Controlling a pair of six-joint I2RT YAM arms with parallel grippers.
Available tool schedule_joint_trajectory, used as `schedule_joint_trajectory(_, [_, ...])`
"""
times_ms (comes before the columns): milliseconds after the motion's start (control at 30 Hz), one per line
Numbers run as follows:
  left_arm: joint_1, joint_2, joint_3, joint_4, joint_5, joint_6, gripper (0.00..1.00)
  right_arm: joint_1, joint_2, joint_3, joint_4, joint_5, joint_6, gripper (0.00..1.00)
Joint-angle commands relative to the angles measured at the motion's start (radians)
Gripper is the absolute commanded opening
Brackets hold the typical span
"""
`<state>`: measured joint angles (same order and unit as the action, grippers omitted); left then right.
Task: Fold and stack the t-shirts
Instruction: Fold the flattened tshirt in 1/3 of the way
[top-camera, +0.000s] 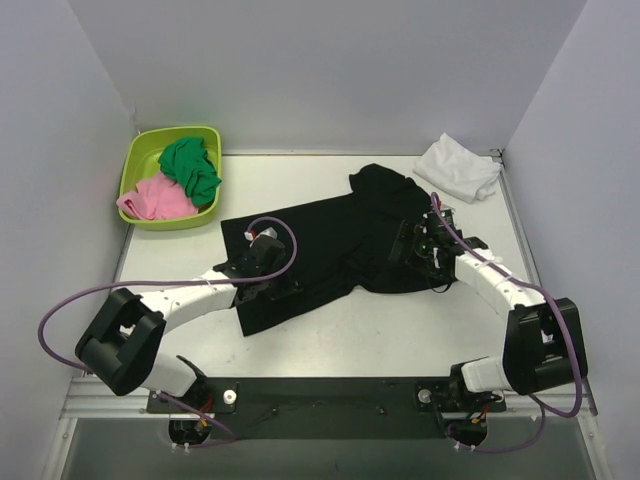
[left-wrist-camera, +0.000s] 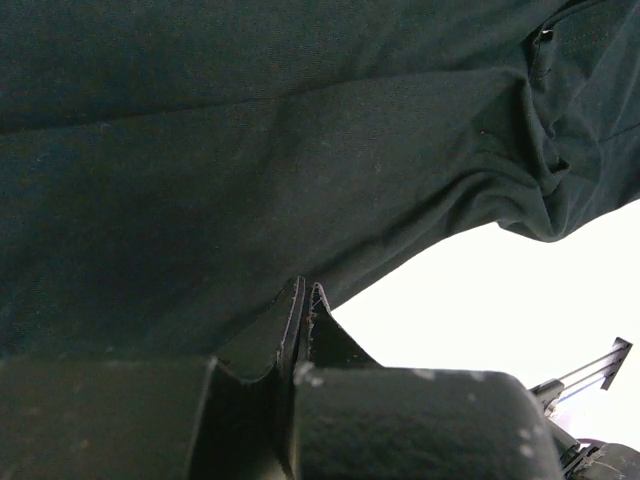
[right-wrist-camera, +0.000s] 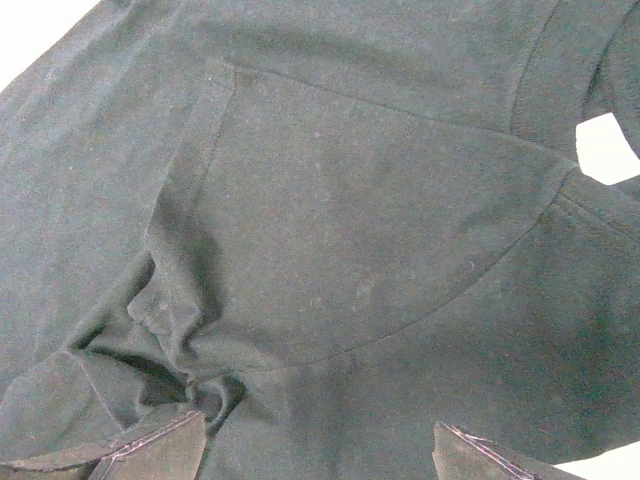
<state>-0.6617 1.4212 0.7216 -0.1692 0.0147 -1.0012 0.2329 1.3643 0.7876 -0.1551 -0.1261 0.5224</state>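
Top external view: the black shirt (top-camera: 320, 250) lies spread but askew at the middle of the worktop (top-camera: 400, 340), its near middle part rumpled. The white shirt (top-camera: 460, 167) lies bundled in the far right corner, well apart. A tub (top-camera: 135, 170) of other cloth stands far left. The left hand (top-camera: 272, 278) is closed tight at the shirt's near hem. In the left wrist view its fingertips meet on the edge of the cloth, apparently pinching it. The right hand (top-camera: 418, 245) stands wide open and empty, low over a bunched fold (right-wrist-camera: 185, 375) near a sleeve seam.

Step in hand, as judged: flattening the black shirt before folding it further; the near sleeve already lies folded in. The next move calls for the right hand to close on the bunched cloth. The left hand is about to open and let go.
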Motion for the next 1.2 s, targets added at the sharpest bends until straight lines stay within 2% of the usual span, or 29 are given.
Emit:
schedule_joint_trajectory(0, [-0.004, 0.007, 0.021, 0.066, -0.007, -0.020, 0.00, -0.026, 0.045, -0.010, 0.055, -0.082, 0.007, 1.00])
schedule_joint_trajectory(467, [-0.003, 0.061, -0.059, 0.048, -0.076, -0.011, 0.00, -0.049, 0.096, -0.057, 0.103, -0.116, 0.036, 1.00])
schedule_joint_trajectory(767, [0.022, 0.058, -0.145, 0.054, -0.079, -0.008, 0.01, -0.072, 0.122, -0.064, 0.011, -0.021, 0.036, 1.00])
schedule_joint_trajectory(900, [0.039, 0.010, -0.183, 0.025, -0.094, -0.004, 0.43, -0.084, 0.119, -0.076, -0.006, -0.004, 0.039, 1.00])
schedule_joint_trajectory(933, [0.039, -0.001, -0.189, 0.020, -0.096, 0.001, 0.61, -0.087, 0.119, -0.076, -0.012, -0.004, 0.041, 1.00])
schedule_joint_trajectory(1000, [0.048, -0.027, -0.195, -0.007, -0.101, 0.006, 0.73, -0.096, 0.117, -0.077, -0.018, -0.001, 0.042, 1.00])
schedule_joint_trajectory(1033, [0.050, -0.034, -0.200, -0.010, -0.101, 0.009, 0.88, -0.098, 0.117, -0.080, -0.021, 0.000, 0.042, 1.00])
schedule_joint_trajectory(1167, [0.070, -0.097, -0.214, -0.065, -0.107, 0.013, 0.91, -0.118, 0.113, -0.086, -0.043, 0.009, 0.042, 1.00])
